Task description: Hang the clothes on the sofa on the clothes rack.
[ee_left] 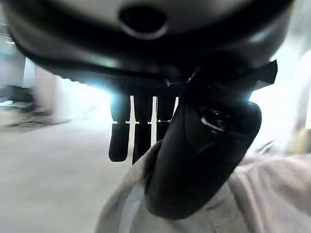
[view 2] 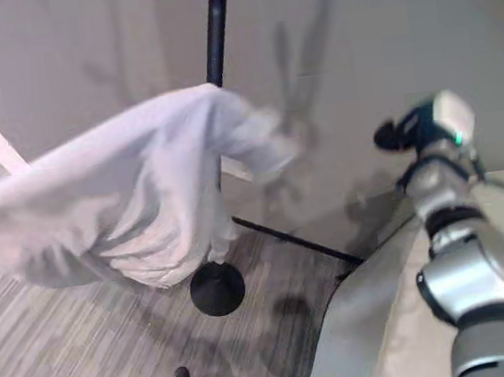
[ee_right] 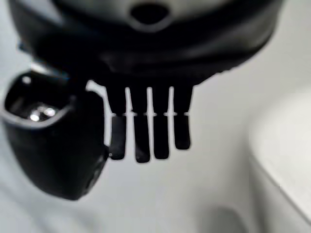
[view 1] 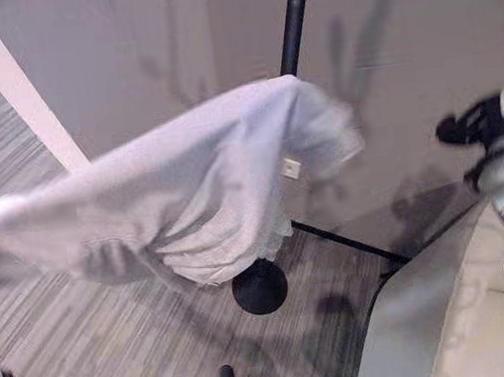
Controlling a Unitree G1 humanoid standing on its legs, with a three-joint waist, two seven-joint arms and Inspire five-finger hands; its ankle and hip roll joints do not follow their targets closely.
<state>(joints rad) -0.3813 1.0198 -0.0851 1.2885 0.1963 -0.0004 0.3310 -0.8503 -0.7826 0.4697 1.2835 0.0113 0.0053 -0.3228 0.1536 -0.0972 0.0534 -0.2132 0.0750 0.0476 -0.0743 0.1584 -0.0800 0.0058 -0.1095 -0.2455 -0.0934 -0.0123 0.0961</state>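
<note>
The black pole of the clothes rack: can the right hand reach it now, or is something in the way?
Probably yes. The right hand, fingers closed and holding nothing, hangs in open air beside the rack pole. Lower down the white garment covers the pole; the upper part is bare.

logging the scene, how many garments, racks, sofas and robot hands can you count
garment: 1
clothes rack: 1
sofa: 1
robot hands: 2, left hand, right hand
total: 5

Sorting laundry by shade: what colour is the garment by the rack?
Pale grey-white garment, plain; clearest in the left eye view.
</note>
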